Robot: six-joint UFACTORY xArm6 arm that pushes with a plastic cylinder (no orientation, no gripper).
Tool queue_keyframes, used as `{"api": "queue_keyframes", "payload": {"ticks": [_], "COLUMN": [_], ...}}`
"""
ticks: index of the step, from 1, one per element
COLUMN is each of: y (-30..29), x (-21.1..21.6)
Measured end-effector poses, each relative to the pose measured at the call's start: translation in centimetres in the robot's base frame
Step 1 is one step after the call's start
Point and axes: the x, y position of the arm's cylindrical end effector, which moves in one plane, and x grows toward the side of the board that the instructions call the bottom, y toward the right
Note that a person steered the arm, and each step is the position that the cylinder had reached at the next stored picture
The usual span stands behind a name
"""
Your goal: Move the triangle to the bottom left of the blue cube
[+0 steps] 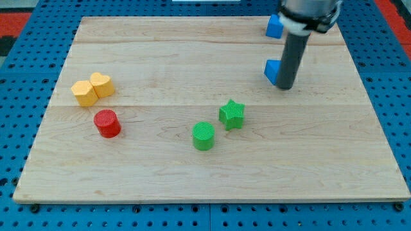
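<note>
A blue triangle [271, 70] lies on the wooden board at the view's upper right, partly hidden by my rod. My tip [286, 87] rests on the board, touching the triangle's right side. A blue cube [275, 26] sits near the board's top edge, above the triangle, partly hidden by the arm.
A green star [232, 114] and a green cylinder [203, 136] sit near the board's middle. A red cylinder [107, 123], a yellow hexagon [84, 94] and a yellow heart [102, 84] sit at the view's left. The wooden board [160, 173] rests on a blue pegboard.
</note>
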Motion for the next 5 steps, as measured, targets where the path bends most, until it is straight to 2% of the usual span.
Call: {"api": "queue_keyframes", "payload": {"ticks": [1,2,3,4,5], "y": [0.2,1.6,6.2,6.2,-0.5], "x": [-6.8,-5.0,1.5,4.0,1.5]}}
